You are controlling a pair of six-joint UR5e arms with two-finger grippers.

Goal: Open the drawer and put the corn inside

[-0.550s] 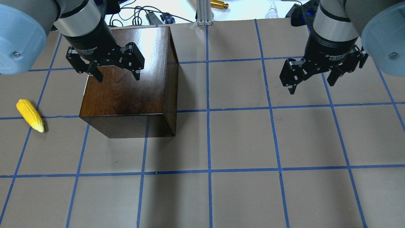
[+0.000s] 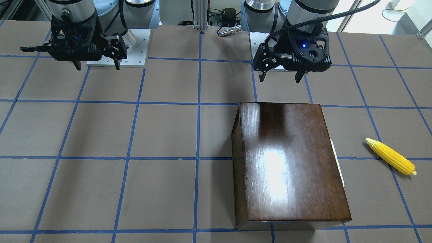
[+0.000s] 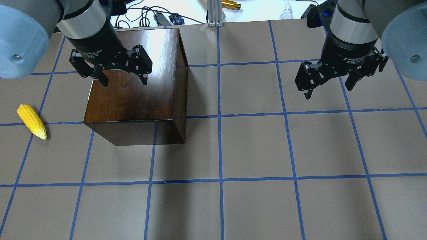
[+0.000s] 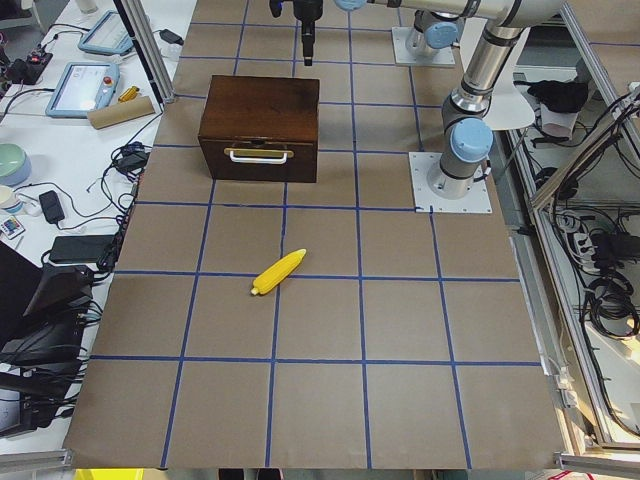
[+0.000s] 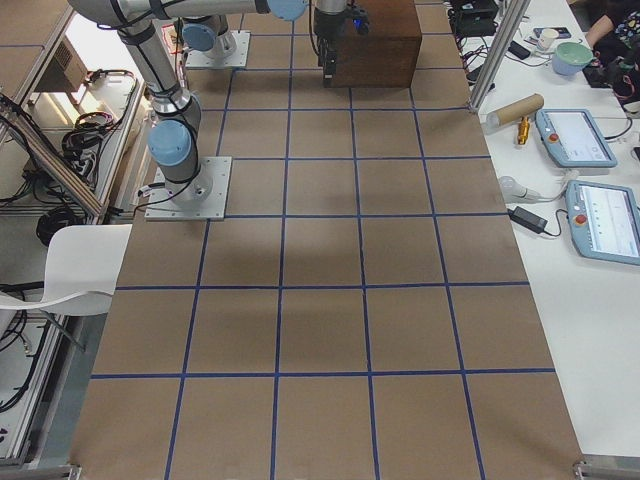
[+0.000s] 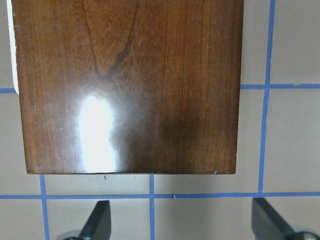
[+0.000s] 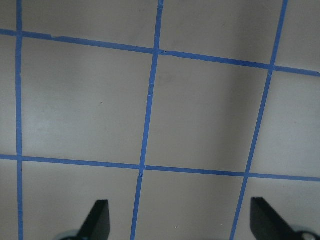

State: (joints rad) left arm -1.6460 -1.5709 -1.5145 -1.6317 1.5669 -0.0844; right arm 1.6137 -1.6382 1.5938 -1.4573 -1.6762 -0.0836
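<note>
Box (image 3: 133, 96): stood on the table (image 3: 253, 146), in the robot's left half; glossy dark brown wood, with a bright patch of reflected light on the top.
Drawer (image 4: 258, 160): shut, with the front level with the box's face; faced the table's end on the robot's left, so was seen plainly only in the exterior left view.
Pull (image 4: 259, 155): a pale bar across the drawer front; appeared only as a thin pale strip at the box's edge in the front-facing and left wrist views; touched by neither gripper.
Corn (image 3: 31, 121): lay on the table outside the box, on the side of the drawer front and well apart from it; was askew to the blue tape lines (image 3: 220, 146) and crossed one of them, with the tapered end nearer to the box; not held.
Left gripper (image 3: 125, 81): hung in the air at the box's edge nearest to the robot's base; jaws wide apart, with nothing between them. In the left wrist view showed both fingertips (image 6: 97, 222) over the table cover just past that edge. Did not touch the box; well apart from the corn.
Right gripper (image 3: 328, 91): hung above the table in the robot's right half, well apart from the box; jaws spread wide, holding nothing. In its own wrist view had only the cover and tape below.
Table: covered with a grey-brown sheet, divided into squares by the blue tape.
</note>
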